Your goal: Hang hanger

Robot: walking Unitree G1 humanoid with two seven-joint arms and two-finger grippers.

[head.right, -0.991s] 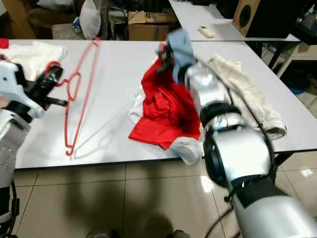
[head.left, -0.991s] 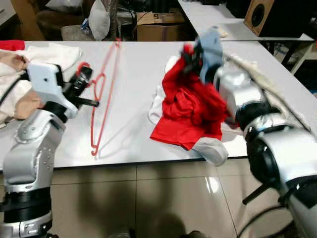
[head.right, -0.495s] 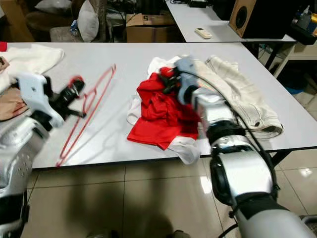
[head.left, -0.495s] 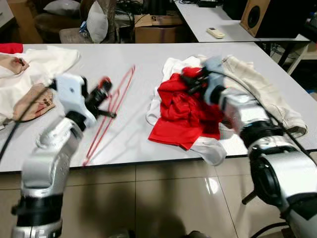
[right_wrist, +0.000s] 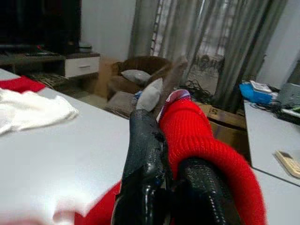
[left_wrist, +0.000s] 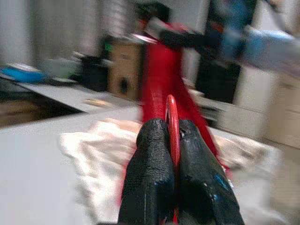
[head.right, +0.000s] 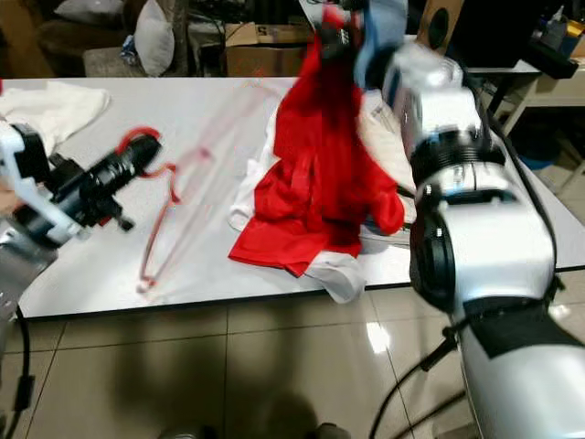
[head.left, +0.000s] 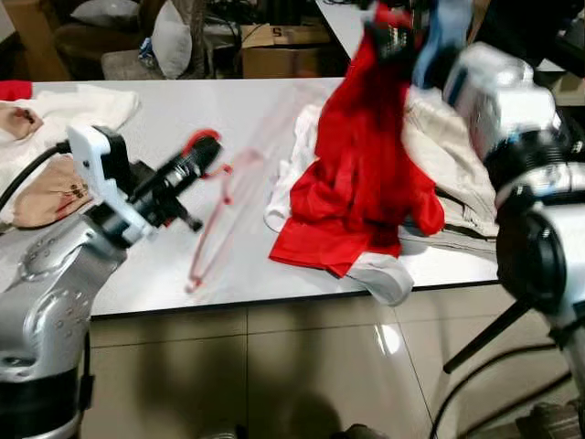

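The left gripper's (head.left: 203, 151) fingers (left_wrist: 152, 173) are closed on the hook of the red hanger (head.left: 224, 206), which is held blurred above the white worktop (head.left: 228, 110). The right gripper's (head.right: 336, 27) fingers (right_wrist: 145, 154) are clamped on the red garment (head.left: 366, 174), which is lifted by its top edge, the lower part resting on white cloth (head.left: 291, 178) on the worktop.

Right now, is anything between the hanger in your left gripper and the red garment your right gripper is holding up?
Nothing visible blocks it. The left gripper is shut on the hook of the thin red wire hanger, and the right gripper holds the red fabric garment lifted above the white table; only bare tabletop and part of the white cloth lie between them.
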